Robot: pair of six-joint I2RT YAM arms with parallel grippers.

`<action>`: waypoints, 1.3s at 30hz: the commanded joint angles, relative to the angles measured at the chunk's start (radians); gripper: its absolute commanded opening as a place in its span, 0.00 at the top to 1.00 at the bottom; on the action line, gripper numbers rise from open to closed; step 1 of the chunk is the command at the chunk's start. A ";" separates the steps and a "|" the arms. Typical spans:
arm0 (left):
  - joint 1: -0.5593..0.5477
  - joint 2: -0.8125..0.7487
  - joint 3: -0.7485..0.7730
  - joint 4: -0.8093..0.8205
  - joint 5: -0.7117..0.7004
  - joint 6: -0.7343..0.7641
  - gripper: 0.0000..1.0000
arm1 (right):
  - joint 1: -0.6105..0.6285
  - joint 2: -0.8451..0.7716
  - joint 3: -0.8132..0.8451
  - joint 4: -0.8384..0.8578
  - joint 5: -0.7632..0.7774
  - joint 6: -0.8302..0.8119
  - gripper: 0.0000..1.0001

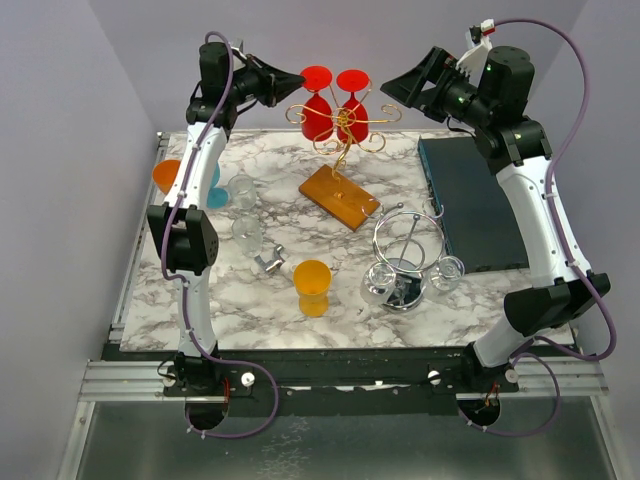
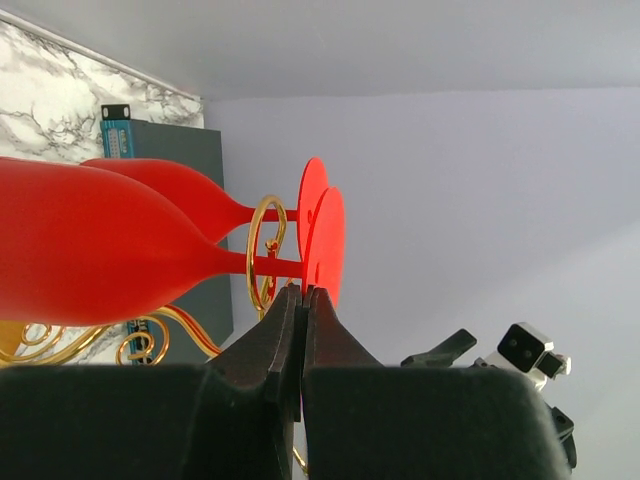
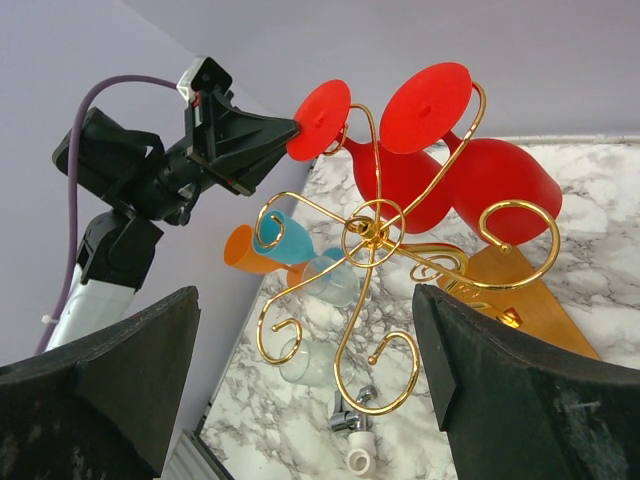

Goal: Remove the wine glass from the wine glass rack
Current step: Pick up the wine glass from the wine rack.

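Observation:
Two red wine glasses hang upside down, side by side, on the gold wire wine glass rack (image 1: pixel 345 128), which stands on a wooden base (image 1: pixel 338 196). My left gripper (image 1: pixel 296 85) is shut, its tips pinched at the rim of the left wine glass's (image 1: pixel 318 112) foot. In the left wrist view the left gripper's (image 2: pixel 302 292) closed tips meet the lower edge of that foot (image 2: pixel 328 240). My right gripper (image 1: pixel 396 88) hovers open beside the other glass (image 1: pixel 352 112). In the right wrist view its fingers (image 3: pixel 305 295) frame the rack (image 3: pixel 370 235) without touching it, and the left gripper (image 3: pixel 296 127) meets the foot (image 3: pixel 320 118).
A dark box (image 1: pixel 475 205) lies at the right. A chrome stand (image 1: pixel 405 260) holds clear glasses at front centre. An orange cup (image 1: pixel 311 285), a chrome fitting (image 1: pixel 268 262), clear glasses (image 1: pixel 244 210) and orange and blue cups (image 1: pixel 170 175) stand on the marble table (image 1: pixel 300 325).

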 commanded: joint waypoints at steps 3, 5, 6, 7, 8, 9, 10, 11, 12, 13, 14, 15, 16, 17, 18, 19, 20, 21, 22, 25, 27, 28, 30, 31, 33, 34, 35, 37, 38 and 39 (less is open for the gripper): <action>-0.020 0.001 0.050 0.044 -0.036 -0.039 1.00 | -0.005 -0.032 -0.008 0.018 -0.019 0.005 0.06; -0.023 0.010 0.060 0.047 -0.041 -0.042 1.00 | -0.006 -0.033 -0.007 0.018 -0.020 0.005 0.06; -0.025 0.014 0.068 0.047 -0.042 -0.044 1.00 | -0.005 -0.032 -0.006 0.018 -0.021 0.006 0.06; -0.027 0.018 0.076 0.049 -0.044 -0.046 1.00 | -0.005 -0.032 -0.004 0.019 -0.021 0.005 0.06; -0.029 0.022 0.084 0.049 -0.044 -0.048 1.00 | -0.006 -0.032 -0.005 0.018 -0.021 0.005 0.06; -0.029 0.026 0.088 0.049 -0.046 -0.049 1.00 | -0.006 -0.032 -0.003 0.018 -0.021 0.005 0.06; -0.030 0.030 0.090 0.050 -0.047 -0.052 1.00 | -0.005 -0.032 -0.003 0.018 -0.021 0.003 0.06; -0.030 0.032 0.092 0.051 -0.051 -0.053 1.00 | -0.007 -0.032 -0.005 0.018 -0.022 0.004 0.06; -0.032 0.033 0.093 0.051 -0.054 -0.054 1.00 | -0.006 -0.034 -0.006 0.019 -0.022 0.005 0.06; -0.031 0.033 0.093 0.050 -0.057 -0.056 1.00 | -0.006 -0.033 -0.007 0.019 -0.021 0.005 0.06; -0.031 0.034 0.093 0.051 -0.060 -0.055 1.00 | -0.006 -0.032 -0.006 0.019 -0.023 0.005 0.06; -0.032 0.035 0.090 0.051 -0.064 -0.057 1.00 | -0.005 -0.032 -0.007 0.019 -0.024 0.005 0.06; -0.031 0.033 0.085 0.050 -0.070 -0.057 1.00 | -0.006 -0.033 -0.006 0.019 -0.025 0.005 0.06; -0.031 0.032 0.084 0.052 -0.076 -0.057 1.00 | -0.005 -0.033 -0.007 0.020 -0.026 0.005 0.06; -0.033 0.034 0.084 0.051 -0.079 -0.058 1.00 | -0.007 -0.033 -0.006 0.020 -0.027 0.006 0.06; -0.033 0.036 0.089 0.054 -0.080 -0.060 1.00 | -0.006 -0.034 -0.006 0.021 -0.027 0.006 0.06; -0.034 0.041 0.094 0.054 -0.080 -0.062 1.00 | -0.006 -0.034 -0.007 0.022 -0.028 0.006 0.06; -0.036 0.043 0.098 0.054 -0.082 -0.063 1.00 | -0.005 -0.034 -0.008 0.023 -0.029 0.008 0.05; -0.036 0.044 0.100 0.053 -0.085 -0.065 1.00 | -0.006 -0.034 -0.008 0.024 -0.032 0.009 0.05; -0.039 0.050 0.109 0.055 -0.089 -0.068 1.00 | -0.006 -0.035 -0.010 0.025 -0.033 0.009 0.05; -0.041 0.054 0.110 0.055 -0.091 -0.072 1.00 | -0.005 -0.035 -0.011 0.025 -0.033 0.009 0.05; -0.041 0.056 0.110 0.055 -0.093 -0.074 1.00 | -0.005 -0.035 -0.011 0.026 -0.033 0.010 0.05; -0.044 0.066 0.117 0.057 -0.090 -0.080 1.00 | -0.005 -0.037 -0.011 0.027 -0.035 0.011 0.05; -0.045 0.070 0.121 0.058 -0.090 -0.082 1.00 | -0.005 -0.037 -0.011 0.028 -0.035 0.012 0.05; -0.048 0.073 0.123 0.060 -0.090 -0.083 1.00 | -0.005 -0.038 -0.011 0.028 -0.036 0.012 0.05; -0.048 0.074 0.124 0.060 -0.091 -0.083 1.00 | -0.006 -0.037 -0.011 0.029 -0.038 0.013 0.05; -0.048 0.073 0.123 0.059 -0.093 -0.083 1.00 | -0.006 -0.037 -0.011 0.027 -0.039 0.012 0.05; -0.048 0.069 0.113 0.060 -0.099 -0.081 1.00 | -0.006 -0.040 -0.013 0.028 -0.039 0.013 0.05; -0.048 0.064 0.108 0.061 -0.102 -0.081 1.00 | -0.006 -0.041 -0.014 0.028 -0.039 0.013 0.05; -0.048 0.060 0.101 0.060 -0.105 -0.081 1.00 | -0.005 -0.043 -0.016 0.028 -0.038 0.012 0.05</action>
